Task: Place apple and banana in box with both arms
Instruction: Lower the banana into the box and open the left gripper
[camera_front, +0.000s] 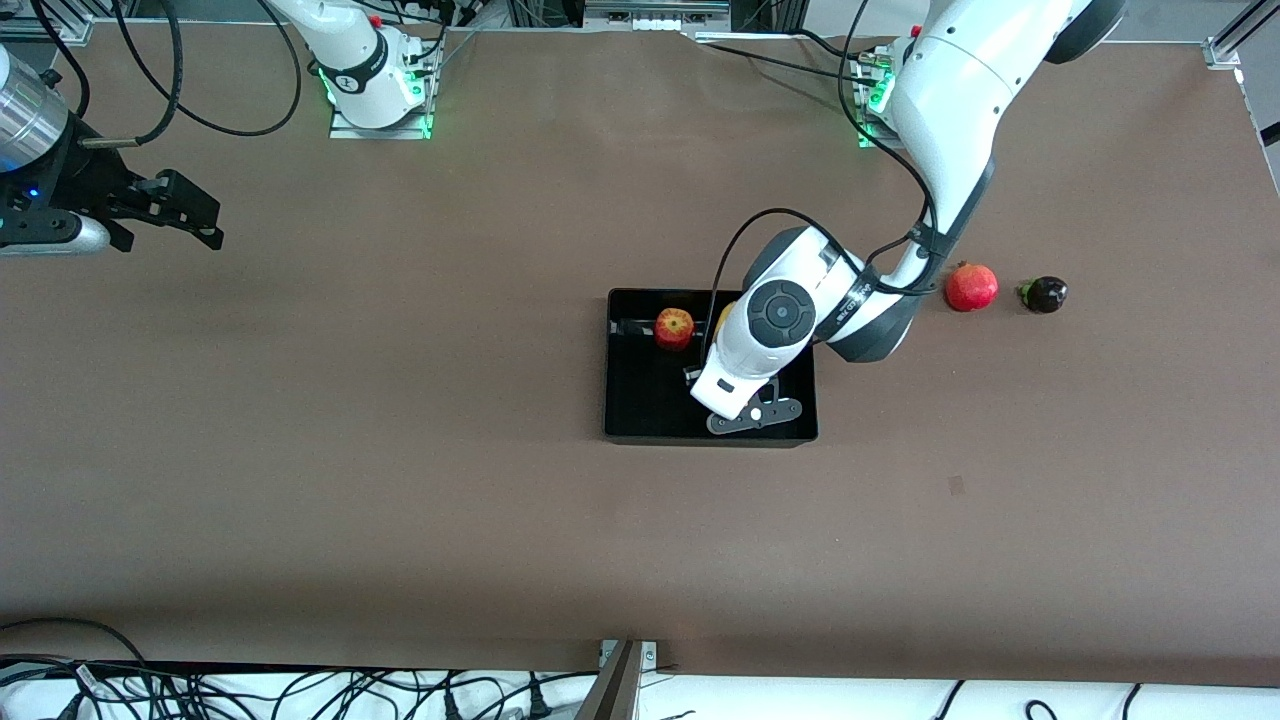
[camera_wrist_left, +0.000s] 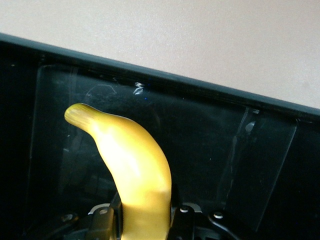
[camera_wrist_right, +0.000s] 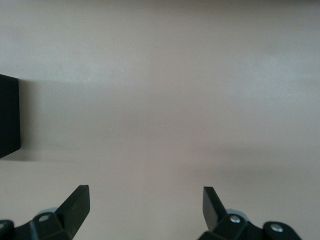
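The black box (camera_front: 640, 400) sits mid-table. The red-and-yellow apple (camera_front: 674, 327) lies inside it, at the edge farther from the front camera. My left arm reaches down into the box, and its wrist hides the fingers in the front view. In the left wrist view my left gripper (camera_wrist_left: 145, 216) is shut on the yellow banana (camera_wrist_left: 132, 167), which hangs over the box floor near the wall (camera_wrist_left: 200, 86). Only a sliver of banana (camera_front: 724, 318) shows in the front view. My right gripper (camera_front: 192, 214) waits open and empty over bare table at the right arm's end, its fingertips (camera_wrist_right: 80, 200) wide apart.
A smooth red fruit with a crown tip (camera_front: 971, 287) and a small dark purple fruit (camera_front: 1044, 294) lie on the table beside the box, toward the left arm's end. A black corner (camera_wrist_right: 9, 117) shows at the edge of the right wrist view.
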